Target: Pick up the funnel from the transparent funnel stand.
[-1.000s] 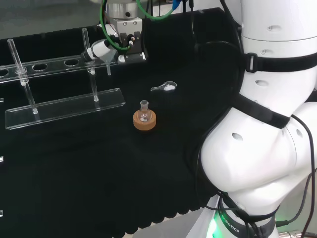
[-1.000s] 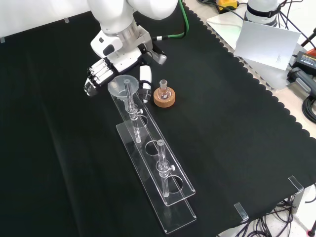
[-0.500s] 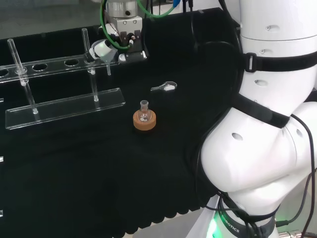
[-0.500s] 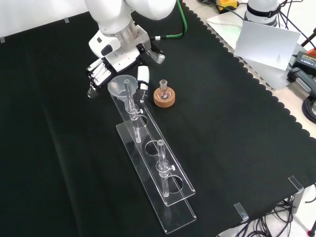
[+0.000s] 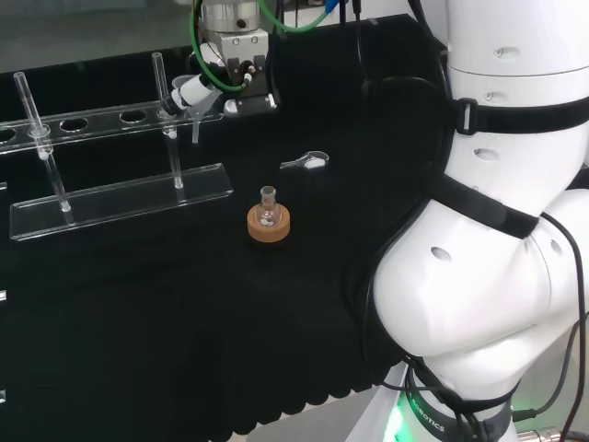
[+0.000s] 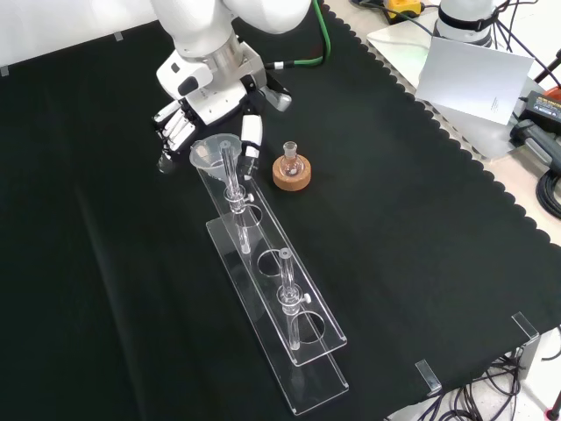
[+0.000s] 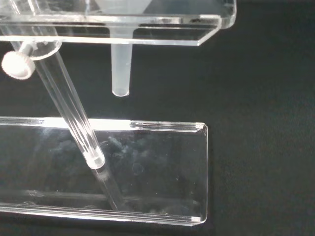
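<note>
- The funnel [image 6: 216, 151] sits upright in the end hole of the transparent funnel stand [image 6: 289, 329], stem pointing down.
- The hand [image 6: 180, 123] flanks its bowl, fingers parted, not clasping it.

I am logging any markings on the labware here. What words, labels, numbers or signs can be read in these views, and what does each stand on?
None can be read.
The funnel, the transparent funnel stand and the small flask on its cork ring bear no visible print.
The hand shows no readable marking.
The white sheet at the front view's top right has only a small mark, too small to read.
</note>
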